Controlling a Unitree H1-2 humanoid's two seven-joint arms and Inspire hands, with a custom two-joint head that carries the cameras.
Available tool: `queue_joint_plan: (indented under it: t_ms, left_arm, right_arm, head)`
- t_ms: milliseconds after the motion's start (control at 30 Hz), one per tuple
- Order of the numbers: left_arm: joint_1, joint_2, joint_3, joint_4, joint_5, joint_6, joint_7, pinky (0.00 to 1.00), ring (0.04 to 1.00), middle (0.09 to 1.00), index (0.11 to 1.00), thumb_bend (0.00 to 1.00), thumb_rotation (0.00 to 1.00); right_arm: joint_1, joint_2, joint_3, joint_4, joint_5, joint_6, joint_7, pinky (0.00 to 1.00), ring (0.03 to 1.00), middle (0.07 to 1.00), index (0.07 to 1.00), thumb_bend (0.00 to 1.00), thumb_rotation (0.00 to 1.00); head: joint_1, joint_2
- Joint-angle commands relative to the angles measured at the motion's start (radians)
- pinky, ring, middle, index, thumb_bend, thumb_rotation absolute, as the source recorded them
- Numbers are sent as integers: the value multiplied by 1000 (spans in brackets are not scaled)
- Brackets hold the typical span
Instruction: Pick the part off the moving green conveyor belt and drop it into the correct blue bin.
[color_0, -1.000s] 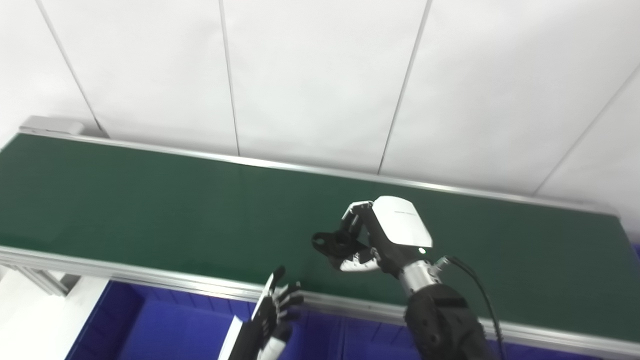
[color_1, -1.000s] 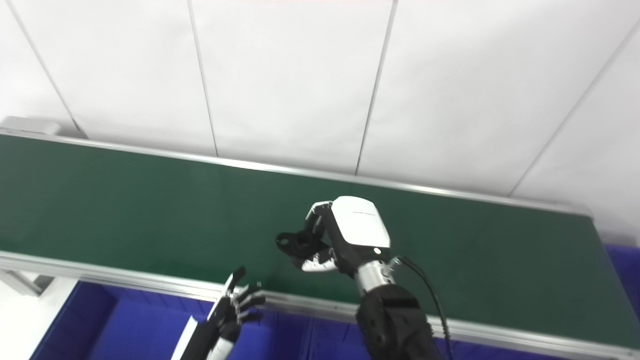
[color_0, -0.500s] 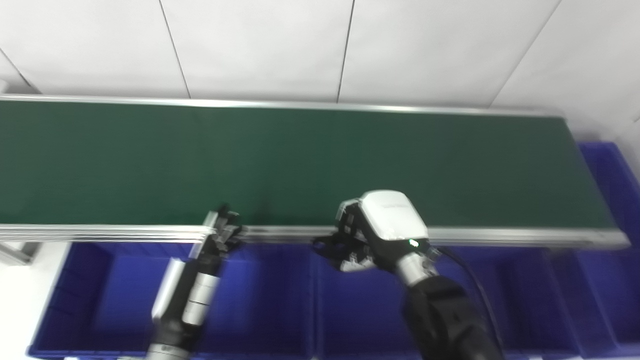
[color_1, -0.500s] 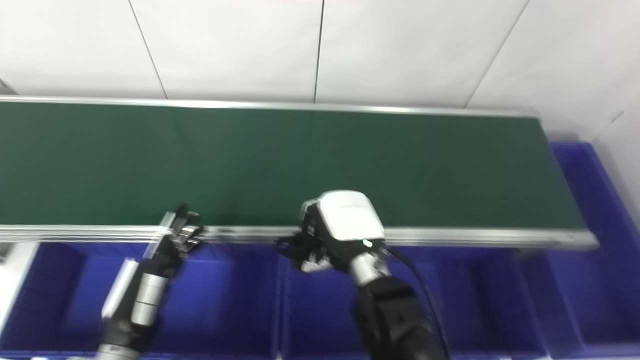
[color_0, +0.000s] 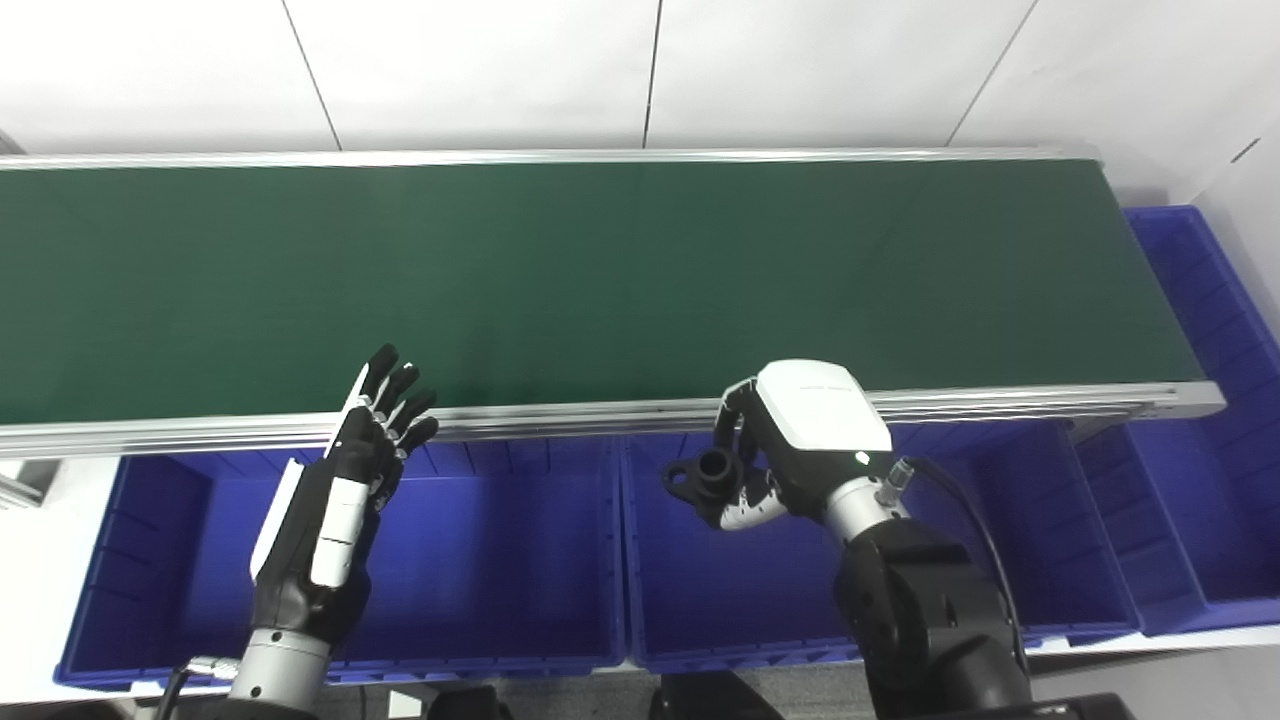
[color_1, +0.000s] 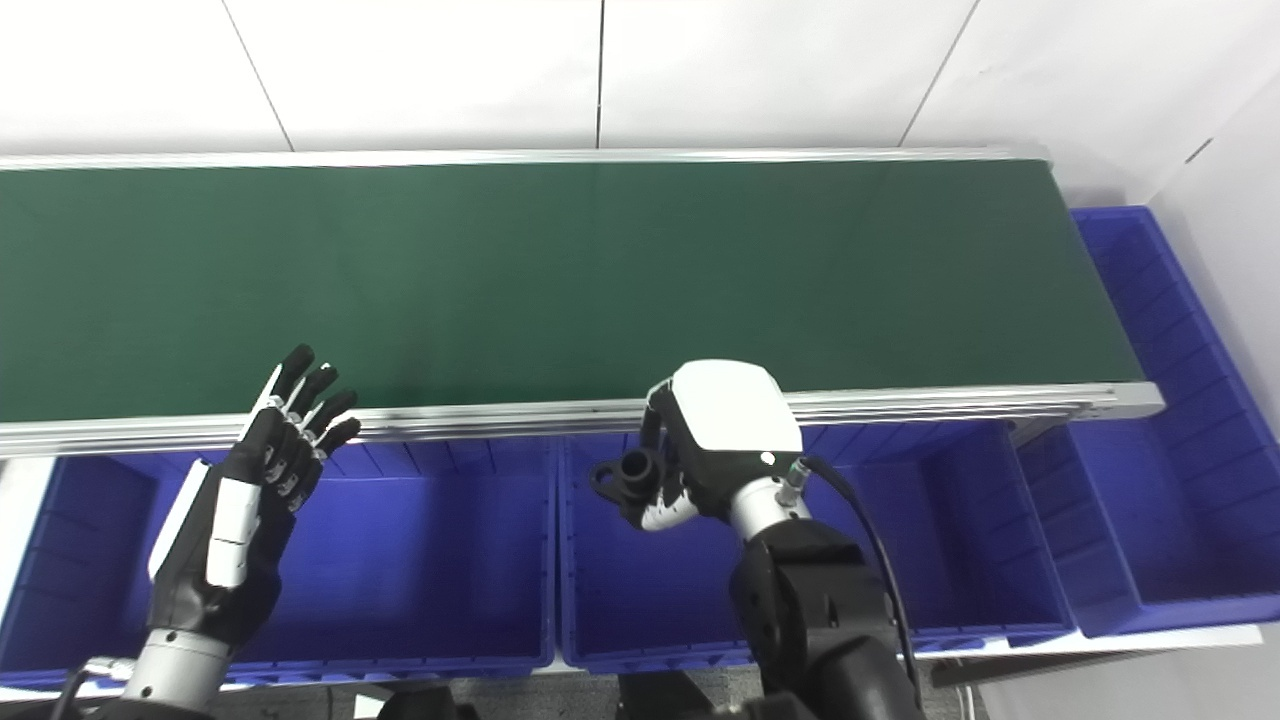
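Note:
My right hand (color_0: 790, 450) is shut on a small black part (color_0: 703, 472) with a round socket and a lug. It holds the part in the air above the middle blue bin (color_0: 700, 600), just in front of the belt's near rail. The green conveyor belt (color_0: 560, 270) carries nothing in view. My left hand (color_0: 345, 480) is open with fingers spread, raised over the left blue bin (color_0: 470, 590), its fingertips level with the near rail.
A row of blue bins runs under the belt's near edge, with one more bin to the right (color_0: 1060, 520), reaching past the belt's right end (color_0: 1210, 300). White wall panels stand behind the belt. The aluminium rail (color_0: 600, 415) edges the belt.
The camera has tilted down, bringing the bins into view. My right hand has carried the black part from over the belt to over the middle bin. My left hand stays open.

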Motion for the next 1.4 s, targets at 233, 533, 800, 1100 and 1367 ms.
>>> queue_joint_plan:
  t_ms: [233, 533, 800, 1100, 1367]
  left_arm:
    - [12, -11, -13, -49, 31, -9, 2, 887, 914, 963, 1000, 612, 964]
    - [17, -13, -23, -37, 54, -39, -4, 874, 908, 961, 1000, 613, 986]
    - [40, -36, -41, -20, 77, -66, 0, 861, 904, 951, 1000, 640, 958]
    - [78, -70, -76, 34, 137, -150, 20, 809, 878, 925, 1000, 616, 920]
    - [112, -110, -104, 77, 201, -217, 49, 765, 848, 890, 1000, 619, 877]
  right_arm:
    - [16, -3, -25, -12, -51, -96, 93, 707, 771, 800, 757, 988, 377]
    - [39, -1, -49, -37, 32, -132, 67, 839, 861, 879, 842, 1000, 565]
    - [94, 18, -55, -135, 148, -154, -13, 637, 771, 807, 810, 1000, 757]
    - [308, 124, -54, -234, 520, -160, -261, 584, 700, 763, 777, 882, 845]
    - [515, 277, -61, 44, 1049, -419, -676, 583, 676, 737, 749, 702, 828]
  head:
    - [28, -1]
    - [57, -19]
    - [141, -56]
    - [270, -123]
    - [385, -191]
